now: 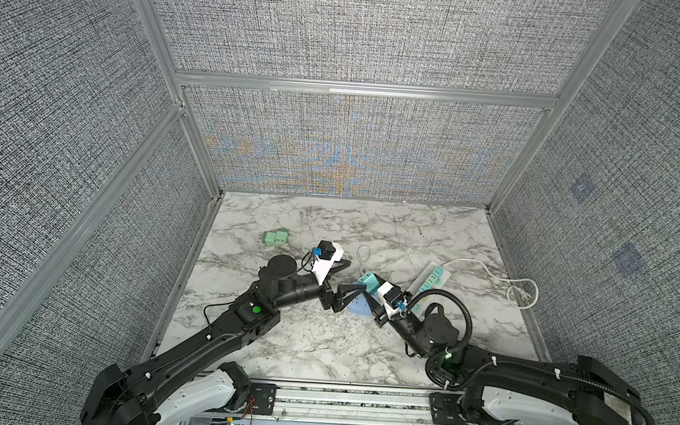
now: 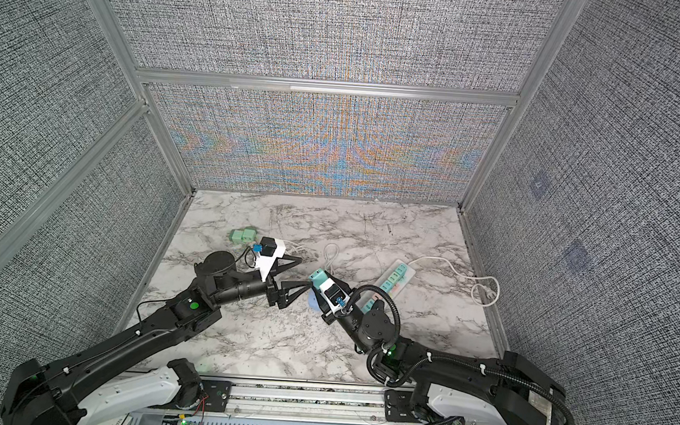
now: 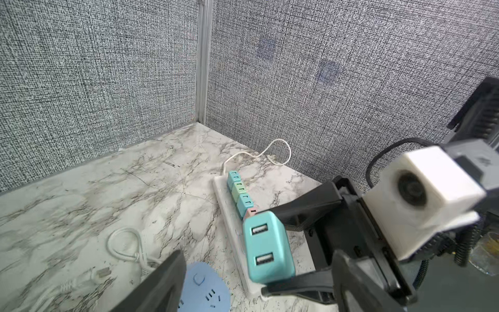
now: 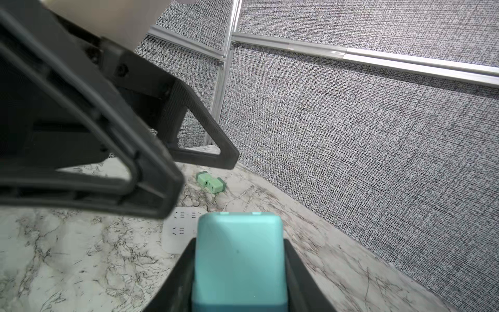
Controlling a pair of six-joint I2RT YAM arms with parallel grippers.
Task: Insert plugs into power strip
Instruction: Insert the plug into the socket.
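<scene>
— Since the coming move turns on the teal plug (image 3: pixel 266 248), where is it?
— Up off the desk (image 1: pixel 322 342), clamped in the jaws of the right arm (image 1: pixel 436 328). There is a finger on each short end, so its long axis runs from finger to finger. In the left wrist view the face with two USB slots looks out of the grip. The prongs are hidden, and I'd guess they point back into the grip.
— And the jaws of the left arm (image 1: pixel 297 290)?
— Spread wide and holding nothing. In both top views their nearer tip stands just beside the plug, though I cannot tell if it touches. The plug lies ahead of them, not between them.
— The power strip (image 3: pixel 224 205)?
— Flat on the desk beyond the plug, on the right arm's side, which makes that arm the nearer one. Its long axis runs off toward the wall corner. A row of inserted plugs (image 3: pixel 240 194) fills the far stretch, and the near stretch holds a pink and a teal one too.
— So what does the move call for?
— Probably a handover. The left jaws would close across the plug's free sides, crosswise to the right pair, so the prongs come clear.
— Anything else about?
— A blue round socket (image 3: pixel 202 289) lies under the plug. Two mint plugs (image 1: pixel 276 238) lie together well off by the left wall
</scene>
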